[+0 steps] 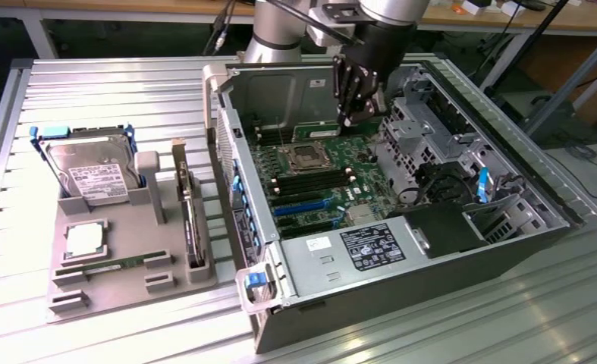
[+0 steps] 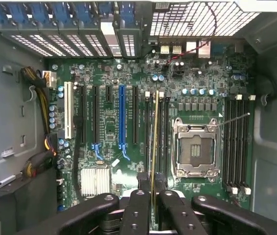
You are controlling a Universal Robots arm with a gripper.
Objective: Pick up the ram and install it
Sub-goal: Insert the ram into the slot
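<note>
Labels on power supply point(image 1: 367, 249), hard drive point(image 1: 94, 171), unreadable

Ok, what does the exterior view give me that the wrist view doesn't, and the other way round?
Exterior view: the grey tray beside the case, holding a hard drive, a silver chip and a spare green stick. Wrist view: the memory stick, edge-on, gripped in the claw over the black slots. Both: the claw, the motherboard and its open processor socket.

Slatted table point(image 1: 106, 83) with grey tray point(image 1: 126, 299) and computer case point(image 1: 379, 303)
</note>
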